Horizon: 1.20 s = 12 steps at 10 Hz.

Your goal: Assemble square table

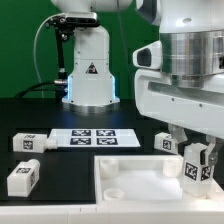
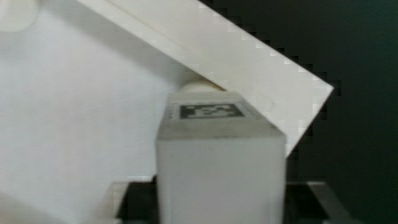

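Observation:
The white square table top (image 1: 140,195) lies flat at the front, with a round corner socket (image 1: 114,187) showing near its left side. My gripper (image 1: 197,168) is shut on a white block leg (image 1: 198,160) with a black-and-white tag, held upright over the top's right side. In the wrist view the held leg (image 2: 217,150) fills the middle between my gripper's (image 2: 217,205) dark fingers (image 2: 146,200), and the table top (image 2: 80,110) lies behind it with a corner pointing out. Whether the leg touches the top cannot be told.
Two loose legs lie at the exterior view's left, one (image 1: 27,143) farther back and one (image 1: 22,178) nearer. Another leg (image 1: 165,143) sits behind the top. The marker board (image 1: 92,138) lies in the middle. The robot base (image 1: 88,70) stands at the back.

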Each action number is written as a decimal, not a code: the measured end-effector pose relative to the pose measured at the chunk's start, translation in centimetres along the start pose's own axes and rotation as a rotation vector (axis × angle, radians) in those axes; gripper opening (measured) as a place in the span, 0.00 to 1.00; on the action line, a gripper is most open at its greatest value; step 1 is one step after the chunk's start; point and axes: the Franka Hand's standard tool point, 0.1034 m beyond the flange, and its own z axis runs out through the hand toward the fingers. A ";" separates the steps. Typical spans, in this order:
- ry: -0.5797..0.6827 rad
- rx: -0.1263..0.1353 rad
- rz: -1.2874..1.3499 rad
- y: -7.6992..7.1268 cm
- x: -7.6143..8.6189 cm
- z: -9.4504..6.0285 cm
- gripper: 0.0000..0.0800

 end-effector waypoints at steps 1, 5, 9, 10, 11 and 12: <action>-0.007 0.005 0.097 0.1 0.1 0.0 0.36; -0.058 0.110 0.499 0.8 -0.2 0.1 0.36; -0.040 0.038 -0.055 0.5 -1.2 0.2 0.77; -0.041 0.040 -0.159 0.4 -1.5 0.2 0.80; -0.038 0.040 -0.231 0.4 -1.4 0.2 0.81; -0.037 0.041 -0.305 0.4 -1.3 0.3 0.81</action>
